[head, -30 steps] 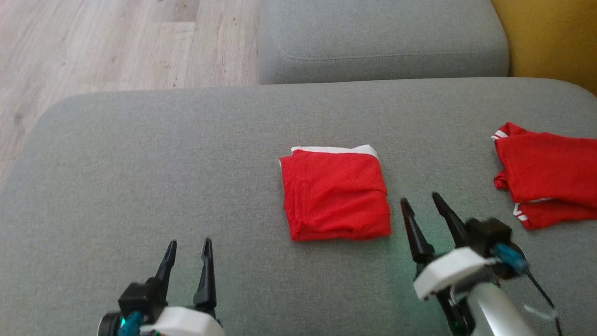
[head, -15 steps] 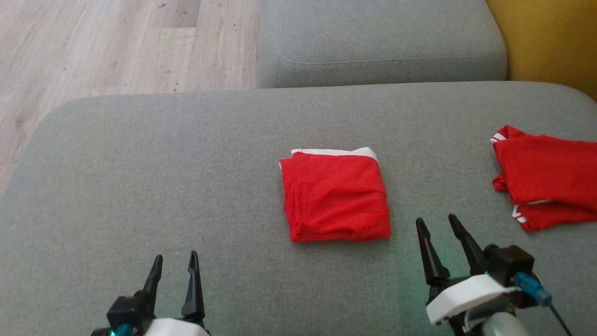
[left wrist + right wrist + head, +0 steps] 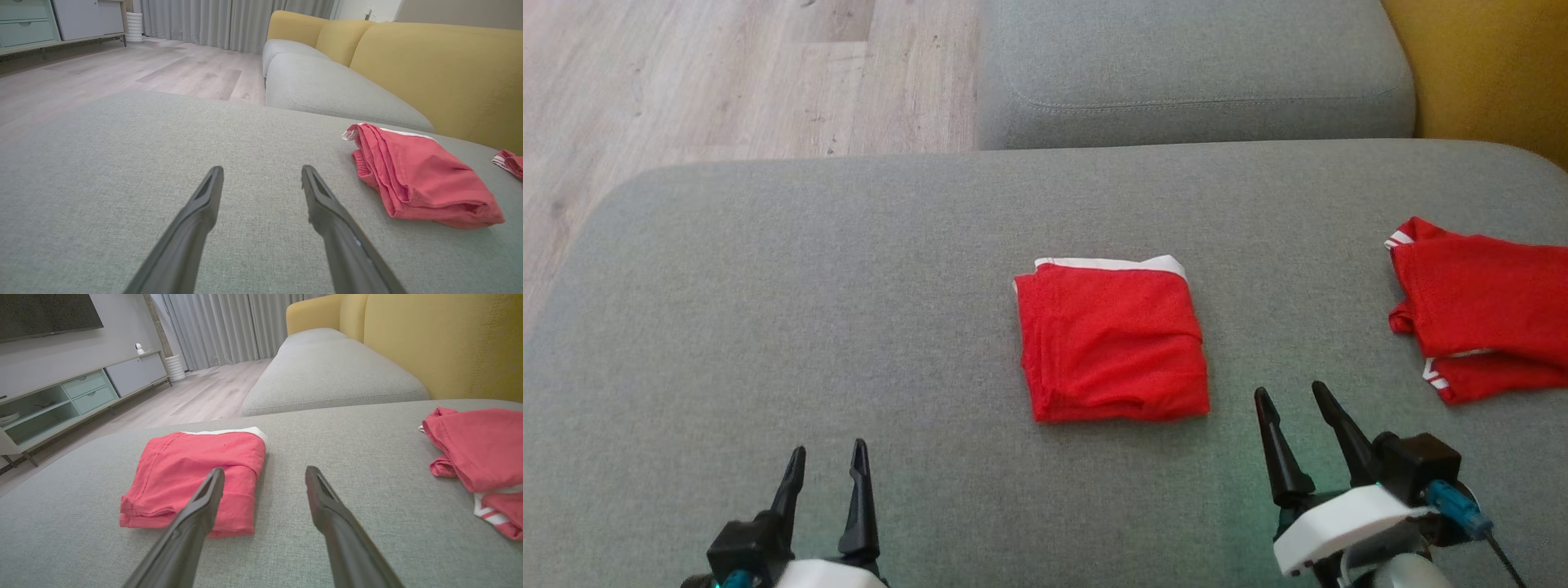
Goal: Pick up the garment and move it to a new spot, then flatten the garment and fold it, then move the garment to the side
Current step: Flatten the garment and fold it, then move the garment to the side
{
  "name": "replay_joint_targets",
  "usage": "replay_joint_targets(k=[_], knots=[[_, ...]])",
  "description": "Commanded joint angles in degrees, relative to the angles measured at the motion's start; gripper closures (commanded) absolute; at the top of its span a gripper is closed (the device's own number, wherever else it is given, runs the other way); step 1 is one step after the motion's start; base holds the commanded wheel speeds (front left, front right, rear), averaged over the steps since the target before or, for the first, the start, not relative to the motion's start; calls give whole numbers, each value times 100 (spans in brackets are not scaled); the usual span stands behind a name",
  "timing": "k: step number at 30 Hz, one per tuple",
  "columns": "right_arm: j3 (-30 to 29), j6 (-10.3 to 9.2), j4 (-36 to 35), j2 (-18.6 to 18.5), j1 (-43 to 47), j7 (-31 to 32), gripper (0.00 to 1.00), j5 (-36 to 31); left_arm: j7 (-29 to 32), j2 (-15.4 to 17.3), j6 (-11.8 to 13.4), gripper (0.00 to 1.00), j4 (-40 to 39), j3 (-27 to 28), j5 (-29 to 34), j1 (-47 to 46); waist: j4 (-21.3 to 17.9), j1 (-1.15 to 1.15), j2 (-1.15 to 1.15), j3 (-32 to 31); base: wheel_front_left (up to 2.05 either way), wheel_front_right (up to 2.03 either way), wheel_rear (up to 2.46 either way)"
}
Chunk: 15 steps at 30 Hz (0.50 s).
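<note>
A red garment [image 3: 1111, 343] with a white band lies folded into a neat square in the middle of the grey sofa cushion [image 3: 809, 278]. The left wrist view has the garment [image 3: 416, 175] off to the right, and the right wrist view has the garment [image 3: 192, 473] ahead on the left. My left gripper [image 3: 827, 457] hovers open near the cushion's front edge, well left of the garment. My right gripper [image 3: 1290, 396] stands open just past the garment's near right corner, touching nothing. In each wrist view the two fingers are spread with only bare cushion between them, for the left gripper [image 3: 261, 173] and the right gripper [image 3: 264, 475].
A second red garment [image 3: 1478, 310] with white stripes lies loosely folded at the cushion's right edge. Another grey seat cushion [image 3: 1192, 73] lies beyond, with a yellow backrest [image 3: 1486, 65] on the right. Wooden floor [image 3: 686, 82] borders the far left.
Both grippers have drawn back toward the cushion's near edge, the right one away from the garment's right side. The folded garment has stayed where it was.
</note>
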Motion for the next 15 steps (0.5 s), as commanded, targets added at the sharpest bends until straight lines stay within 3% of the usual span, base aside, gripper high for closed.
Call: replay_joint_targets(k=[1, 15], knots=[[97, 20, -240, 0, -120, 4, 0, -48, -72, 18, -33, 0, -129, 282, 64, -176, 2, 0, 0, 4, 0, 0, 0], [18, 20, -312, 1, -145, 187, 0, -138, -72, -44, -107, 0, -85, 322, 149, -173, 67, 0, 0, 22, 0, 0, 0]])
